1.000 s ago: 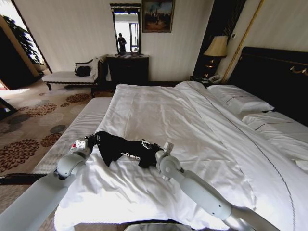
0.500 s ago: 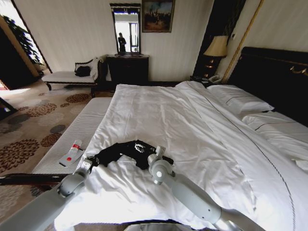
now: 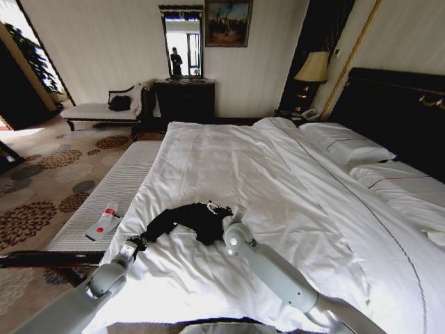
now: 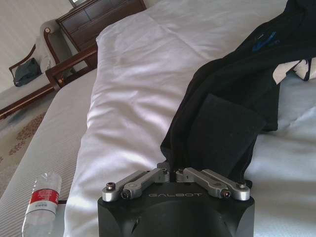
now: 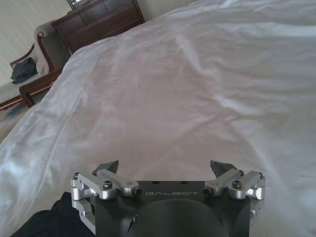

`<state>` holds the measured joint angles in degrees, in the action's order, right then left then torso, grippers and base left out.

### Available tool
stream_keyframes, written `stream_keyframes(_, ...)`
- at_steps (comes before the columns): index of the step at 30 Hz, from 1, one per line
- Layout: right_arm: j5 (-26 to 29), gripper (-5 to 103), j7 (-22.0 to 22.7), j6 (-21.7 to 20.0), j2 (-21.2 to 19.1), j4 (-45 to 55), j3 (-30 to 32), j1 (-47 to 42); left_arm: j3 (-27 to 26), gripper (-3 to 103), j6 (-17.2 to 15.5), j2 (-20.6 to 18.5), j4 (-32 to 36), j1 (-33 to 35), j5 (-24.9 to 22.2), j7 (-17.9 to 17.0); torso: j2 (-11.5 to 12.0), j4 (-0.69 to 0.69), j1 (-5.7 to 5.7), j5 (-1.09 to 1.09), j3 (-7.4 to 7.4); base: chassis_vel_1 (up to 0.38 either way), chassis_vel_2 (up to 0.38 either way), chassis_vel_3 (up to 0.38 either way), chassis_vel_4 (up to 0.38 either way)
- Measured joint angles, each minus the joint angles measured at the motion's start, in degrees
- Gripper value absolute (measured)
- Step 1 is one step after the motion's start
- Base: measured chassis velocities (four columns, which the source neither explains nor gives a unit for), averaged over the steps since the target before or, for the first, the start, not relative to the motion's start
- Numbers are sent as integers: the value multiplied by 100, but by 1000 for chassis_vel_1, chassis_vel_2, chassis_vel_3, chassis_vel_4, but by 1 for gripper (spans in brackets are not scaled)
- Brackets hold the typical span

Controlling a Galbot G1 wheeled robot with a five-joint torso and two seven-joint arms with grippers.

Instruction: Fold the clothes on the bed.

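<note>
Black T-shirt bunched near the bed's left edge, 1 claw gripping it and 1 spread wide.

From the left: a small red-labelled plastic bottle lies on the striped bench point(image 3: 104, 202) just beside the bed point(image 3: 292, 209). The left gripper point(image 4: 173, 170) sits at the mattress's near-left edge, its fingers pressed together, seemingly pinching the hem of the black T-shirt point(image 3: 188, 221), which stretches away in a crumpled strip. The right gripper point(image 5: 165, 170) hovers at the shirt's far end, its fingers point(image 5: 109, 168) spread apart over bare sheet. Rightward, the white duvet lies open up to the pillows point(image 3: 348, 146).
</note>
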<state>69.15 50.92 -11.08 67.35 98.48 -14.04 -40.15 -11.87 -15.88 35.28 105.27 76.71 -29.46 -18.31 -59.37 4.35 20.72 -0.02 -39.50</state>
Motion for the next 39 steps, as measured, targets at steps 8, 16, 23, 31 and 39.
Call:
stream_keyframes(8,1522,100,1027,-859,-192,356,27,284,-31,0,-1,12,12,-20,-4,-19,0,-2,0,-2,0,0,0,0,0)
stream_keyframes(16,2127,100,1385,-1242,66,196,5,515,-17,0,4,80,36,-56,28,-59,0,-2,0,-1,0,0,0,0,0)
stream_keyframes(23,2073,99,1435,-1335,205,-65,-176,677,-112,0,19,90,74,-13,32,-82,0,-1,0,-1,0,0,0,0,0)
stream_keyframes(31,1922,66,1517,-1366,197,-137,-312,710,-154,0,37,67,52,-37,10,-88,0,-2,0,-1,0,0,0,0,0)
stream_keyframes(39,1871,40,1547,-1368,-50,16,-284,620,45,0,43,91,-59,-243,10,-91,0,-1,0,0,0,0,0,0,0)
